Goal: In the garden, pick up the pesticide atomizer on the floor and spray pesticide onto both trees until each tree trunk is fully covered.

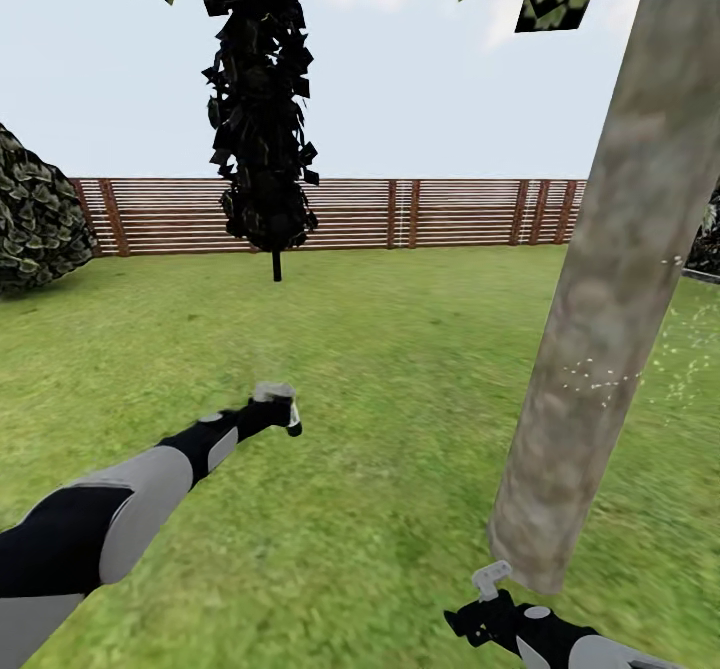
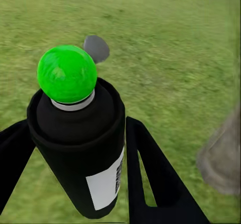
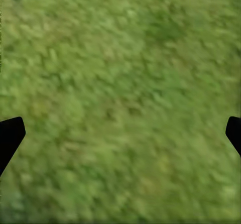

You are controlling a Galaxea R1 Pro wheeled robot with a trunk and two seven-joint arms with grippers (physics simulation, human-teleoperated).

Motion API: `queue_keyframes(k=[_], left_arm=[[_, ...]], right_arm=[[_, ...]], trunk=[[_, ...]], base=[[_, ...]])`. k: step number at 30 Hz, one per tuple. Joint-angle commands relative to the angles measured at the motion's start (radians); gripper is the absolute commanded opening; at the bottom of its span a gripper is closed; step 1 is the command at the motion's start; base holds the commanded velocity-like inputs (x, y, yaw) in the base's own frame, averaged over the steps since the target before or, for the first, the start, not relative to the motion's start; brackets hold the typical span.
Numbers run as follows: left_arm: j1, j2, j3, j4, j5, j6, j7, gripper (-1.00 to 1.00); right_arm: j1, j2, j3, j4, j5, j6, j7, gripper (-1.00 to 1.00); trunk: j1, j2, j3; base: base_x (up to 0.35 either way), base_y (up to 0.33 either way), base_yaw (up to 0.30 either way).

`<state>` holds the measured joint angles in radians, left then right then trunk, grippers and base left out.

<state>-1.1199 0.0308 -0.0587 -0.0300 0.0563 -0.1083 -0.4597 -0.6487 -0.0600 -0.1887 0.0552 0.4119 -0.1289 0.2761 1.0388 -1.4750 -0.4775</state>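
A green lawn (image 1: 380, 369) carried everything here, running unbroken from the near edge of the head view back to a brown horizontal-slat wooden fence (image 1: 450, 211) along its far side. At about four o'clock a mottled grey-brown tree trunk (image 1: 600, 299) stood on the grass, leaning slightly, with pale flecks scattered over the bark and over the turf just beside it. At about eleven o'clock, near the fence, a dark narrow conifer (image 1: 260, 119) rose from the lawn on a thin stem. At nine o'clock a rounded leafy shrub (image 1: 35, 214) sat on the grass.
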Motion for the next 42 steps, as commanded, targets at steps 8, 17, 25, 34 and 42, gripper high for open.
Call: queue_keyframes(k=[8, 17, 25, 34, 42], left_arm=[[0.097, 0.022, 0.007, -0.001, 0.002, -0.108, -0.066, -1.0], [0.103, 0.034, 0.007, -0.001, 0.003, -0.112, -0.071, -1.0], [0.103, 0.035, 0.007, -0.001, 0.003, -0.111, -0.071, -1.0], [0.103, 0.034, 0.007, -0.001, 0.004, -0.111, -0.071, -1.0], [0.103, 0.033, 0.007, -0.001, 0.004, -0.111, -0.072, -1.0]], right_arm=[[0.0, 0.001, 0.0, 0.0, 0.0, 0.0, 0.0, 1.0], [0.026, 0.002, 0.0, 0.0, -0.005, 0.0, 0.0, 1.0], [0.03, 0.003, 0.0, 0.0, -0.005, 0.0, 0.0, 1.0], [0.03, 0.004, 0.0, 0.0, -0.005, 0.0, 0.0, 1.0], [0.032, 0.003, 0.0, 0.0, -0.005, 0.0, 0.0, 1.0]], trunk=[[0.0, 0.0, 0.0], [0.0, 0.0, 0.002], [0.0, 0.0, 0.004], [0.0, 0.0, 0.012], [0.0, 0.0, 0.019]], base=[[0.0, 0.004, 0.0], [-0.028, 0.034, -0.08], [-0.138, 0.204, -0.04], [-0.007, 0.019, -0.221], [0.0, 0.001, -0.236]])
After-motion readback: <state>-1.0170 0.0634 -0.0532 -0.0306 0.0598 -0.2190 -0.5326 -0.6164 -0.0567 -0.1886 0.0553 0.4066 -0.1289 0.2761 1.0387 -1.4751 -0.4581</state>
